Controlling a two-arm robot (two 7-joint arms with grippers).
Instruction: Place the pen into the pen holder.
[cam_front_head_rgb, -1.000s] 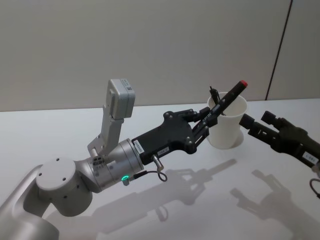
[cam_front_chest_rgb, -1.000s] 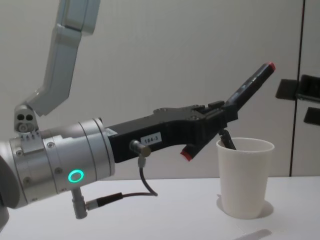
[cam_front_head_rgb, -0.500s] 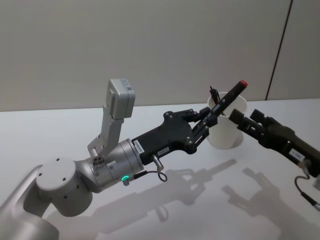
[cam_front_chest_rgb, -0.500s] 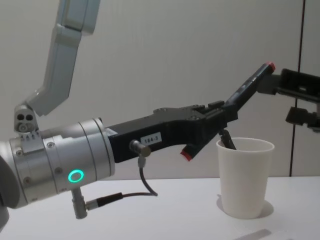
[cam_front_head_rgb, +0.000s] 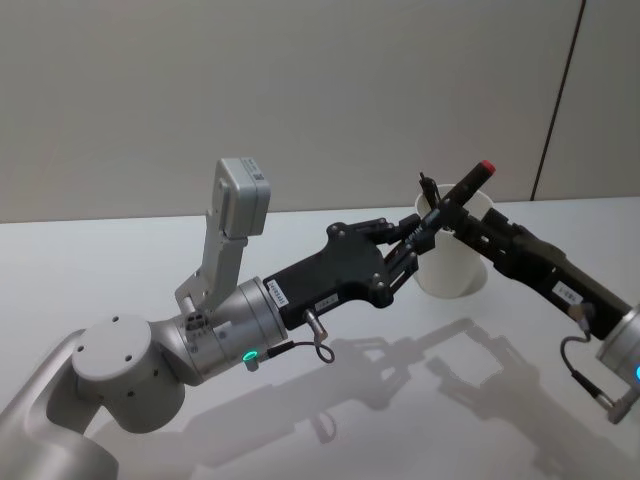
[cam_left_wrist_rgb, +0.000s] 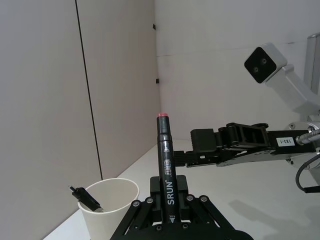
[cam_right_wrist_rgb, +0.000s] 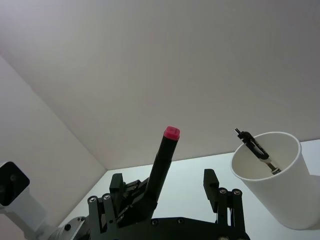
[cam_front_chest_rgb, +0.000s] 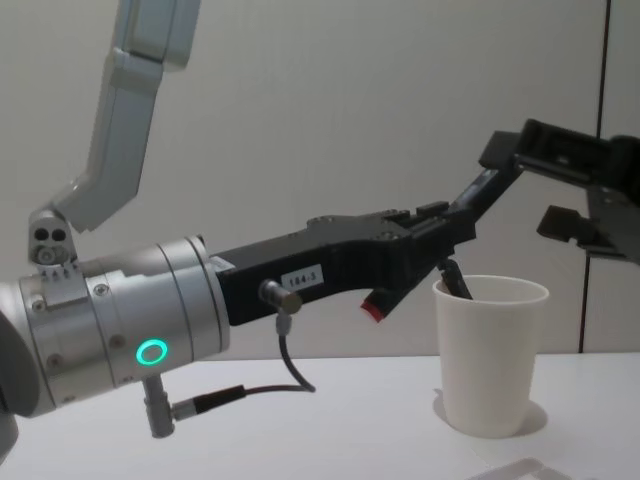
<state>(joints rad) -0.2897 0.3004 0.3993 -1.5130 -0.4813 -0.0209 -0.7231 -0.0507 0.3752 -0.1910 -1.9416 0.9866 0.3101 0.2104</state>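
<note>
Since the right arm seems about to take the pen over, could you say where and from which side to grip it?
Probably the bare upper shaft of the pen, just below its red end: the left gripper is shut on the lower part. Come from the robot's right, across the tilted shaft; the right gripper is open with a finger on either side.

The pen (cam_front_head_rgb: 467, 186) is a black marker with a red end cap and white SRUN lettering on its barrel. My left pincer (cam_front_head_rgb: 412, 243) grips its lower end, so it slants upward, red cap topmost, higher than the rim of the pen holder (cam_front_head_rgb: 452, 268) and outside it. That plain white paper cup stands upright on the worktop (cam_front_head_rgb: 120, 260) near the far edge, right of the middle. A slim dark item (cam_front_head_rgb: 427, 189) leans inside against its rim.
</note>
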